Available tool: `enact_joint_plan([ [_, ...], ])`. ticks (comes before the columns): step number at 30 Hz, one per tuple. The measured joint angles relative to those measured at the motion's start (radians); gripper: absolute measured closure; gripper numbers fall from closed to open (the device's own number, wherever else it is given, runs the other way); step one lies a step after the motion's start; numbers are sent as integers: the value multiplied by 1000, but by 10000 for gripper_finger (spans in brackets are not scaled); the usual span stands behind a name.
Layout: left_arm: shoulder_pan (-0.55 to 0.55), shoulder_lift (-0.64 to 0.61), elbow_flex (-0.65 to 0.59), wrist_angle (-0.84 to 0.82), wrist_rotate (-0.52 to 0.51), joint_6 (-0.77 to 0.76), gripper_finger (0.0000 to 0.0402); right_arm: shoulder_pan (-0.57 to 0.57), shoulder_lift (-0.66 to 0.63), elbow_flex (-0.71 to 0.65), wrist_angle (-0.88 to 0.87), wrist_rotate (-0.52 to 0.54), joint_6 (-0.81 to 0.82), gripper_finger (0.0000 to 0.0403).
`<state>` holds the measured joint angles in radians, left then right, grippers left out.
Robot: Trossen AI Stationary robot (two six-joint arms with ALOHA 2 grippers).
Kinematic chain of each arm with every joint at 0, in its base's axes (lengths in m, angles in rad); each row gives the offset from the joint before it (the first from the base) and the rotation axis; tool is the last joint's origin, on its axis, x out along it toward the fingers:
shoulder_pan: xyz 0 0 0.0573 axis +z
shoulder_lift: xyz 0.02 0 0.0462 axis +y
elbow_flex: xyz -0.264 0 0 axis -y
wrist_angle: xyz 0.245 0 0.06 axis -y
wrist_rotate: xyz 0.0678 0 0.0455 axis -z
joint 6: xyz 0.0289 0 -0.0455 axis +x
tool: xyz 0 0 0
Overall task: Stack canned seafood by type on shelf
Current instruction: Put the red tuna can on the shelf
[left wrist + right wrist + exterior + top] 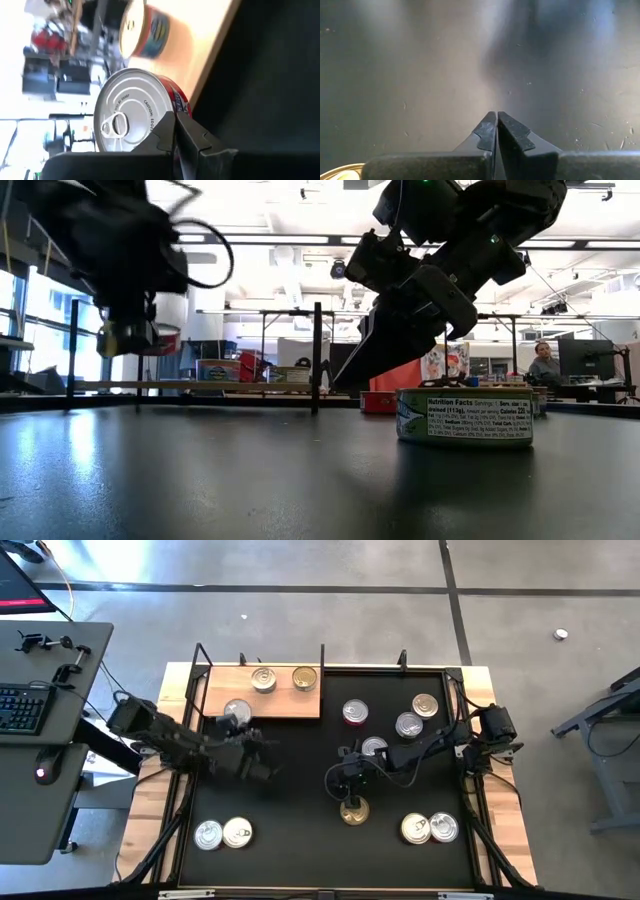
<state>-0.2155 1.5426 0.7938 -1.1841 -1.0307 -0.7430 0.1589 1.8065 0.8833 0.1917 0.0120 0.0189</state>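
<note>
I see the left gripper [175, 131] clenched on the rim of a red-sided tin [134, 111] (shelf [283, 703] edge); right gripper [496, 131] clenched empty over the mat [420, 75].

Left arm comes in from the table's left edge, links folded, forearm running toward the shelf [262, 693]; left gripper [240, 730] sits at the shelf's near edge by its left half, wrist rolled sideways, fingers [187, 135] pinched on the rim of a tin. Right arm enters from the right edge, elbow bent, forearm stretched across toward table centre; right gripper [345, 783] hangs well clear of the shelf, off its right end and nearer the front, pointing down at a slant; its fingers [512, 132] closed flush on each other, empty; in the low view it hovers just above the surface.
</note>
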Motion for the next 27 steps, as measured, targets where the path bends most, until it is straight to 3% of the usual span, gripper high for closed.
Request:
enact_joint_plan([
  [8,319,-182,-58,349,135,514,401,0,0,0,-8,0,-1,396],
  [14,531,-258,-113,492,272,776,401,0,0,0,-8,0,-1,396],
  [23,738,-256,-115,568,295,1007,400,0,0,0,-8,0,0,396],
  [27,804,-256,-115,592,339,1049,375,0,0,0,-8,0,3,396],
])
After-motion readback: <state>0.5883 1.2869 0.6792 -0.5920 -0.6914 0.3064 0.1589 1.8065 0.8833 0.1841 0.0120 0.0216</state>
